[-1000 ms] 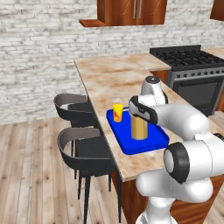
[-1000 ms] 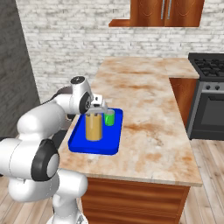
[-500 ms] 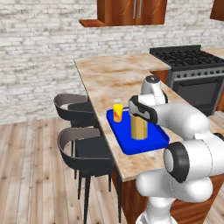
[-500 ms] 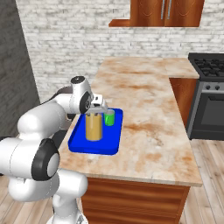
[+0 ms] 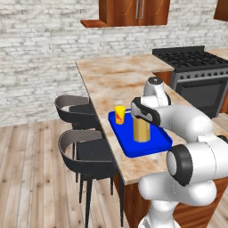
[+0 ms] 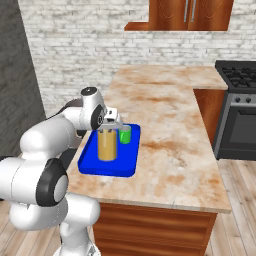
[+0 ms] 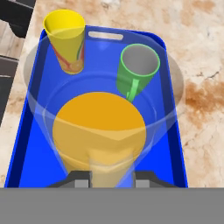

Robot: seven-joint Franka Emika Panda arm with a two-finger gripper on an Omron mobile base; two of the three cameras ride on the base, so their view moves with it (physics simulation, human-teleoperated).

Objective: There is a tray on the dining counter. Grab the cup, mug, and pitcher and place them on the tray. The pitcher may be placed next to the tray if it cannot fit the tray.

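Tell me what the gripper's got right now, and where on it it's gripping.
The gripper grips the pitcher by its handle, one finger on each side of the handle, over the tray.

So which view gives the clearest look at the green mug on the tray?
The hand view: the mug stands unobstructed on the tray, rim, inside and handle all visible. The right base view shows only part of it, behind the pitcher. In the left base view, I cannot make it out.
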